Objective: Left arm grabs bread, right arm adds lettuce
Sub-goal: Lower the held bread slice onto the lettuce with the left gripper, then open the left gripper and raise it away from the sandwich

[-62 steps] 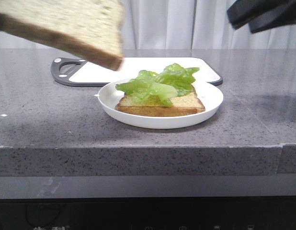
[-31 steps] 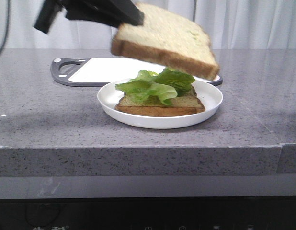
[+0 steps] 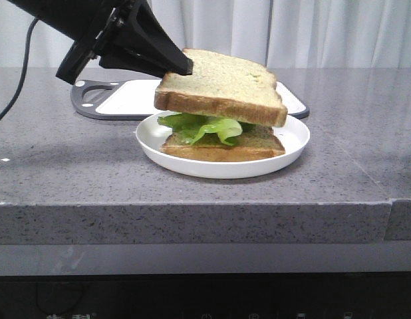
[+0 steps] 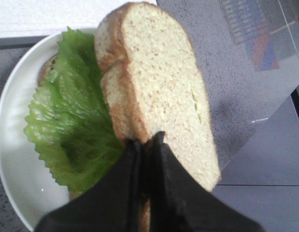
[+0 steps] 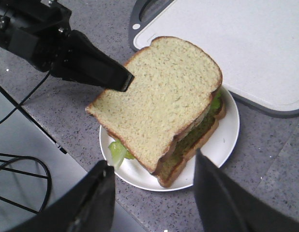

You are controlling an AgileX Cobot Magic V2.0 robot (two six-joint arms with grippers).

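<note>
**Left gripper clamped on the bread, just above the lettuce**

The left gripper [image 3: 182, 66] is seen with its fingers pinched on one edge of the bread [image 3: 222, 86]; in the left wrist view the two fingertips are pressed against the crust on either side of the slice. The bread is held out beyond the fingertips, toward the robot's right, roughly flat with its pale face up, directly over the plate [image 3: 292, 143]. Its longer side runs in line with the fingers, away from the grip. It sits low over the lettuce [image 3: 199, 126], which lies on the lower slice [image 3: 259, 147]; whether bread and leaf already touch cannot be told for certain, though the gap looks closed on the near side.

The right gripper [image 5: 152, 193] is held off to the right of the plate with its fingers apart and nothing between them. The left arm is plainly the nearer one. The next move is judged to turn on a straight short drop and a release, with the top slice square over the lower one.
</note>
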